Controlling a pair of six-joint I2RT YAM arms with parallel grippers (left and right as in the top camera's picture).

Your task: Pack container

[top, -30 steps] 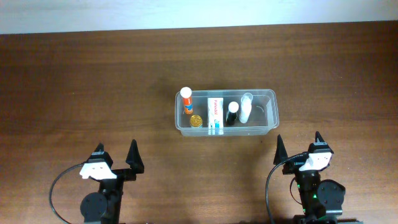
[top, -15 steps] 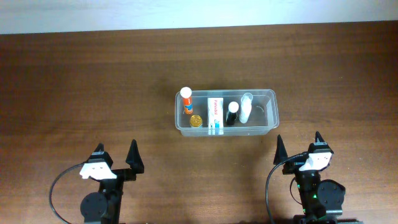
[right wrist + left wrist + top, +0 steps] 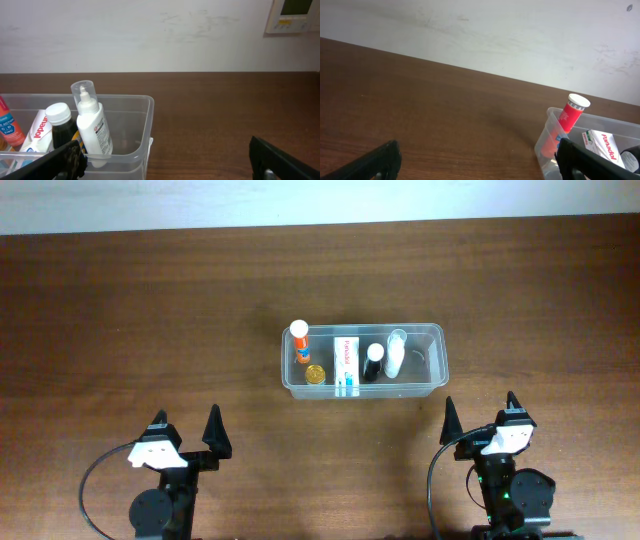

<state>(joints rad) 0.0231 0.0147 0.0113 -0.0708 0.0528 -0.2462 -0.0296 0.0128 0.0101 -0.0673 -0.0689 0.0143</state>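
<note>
The clear plastic container (image 3: 428, 360) sits on the wooden table at centre. It holds an orange tube with a white cap (image 3: 300, 343), a small gold-lidded jar (image 3: 316, 374), a white Panadol box (image 3: 347, 365), a black bottle with a white cap (image 3: 373, 363) and a white bottle with a clear cap (image 3: 395, 352). The container also shows in the left wrist view (image 3: 546, 135) and the right wrist view (image 3: 142, 125). My left gripper (image 3: 187, 432) and right gripper (image 3: 480, 415) are open and empty, near the front edge, apart from the container.
The dark wooden table (image 3: 150, 310) reaches back to a pale wall (image 3: 150, 35). A wall thermostat (image 3: 295, 15) shows at the top right of the right wrist view.
</note>
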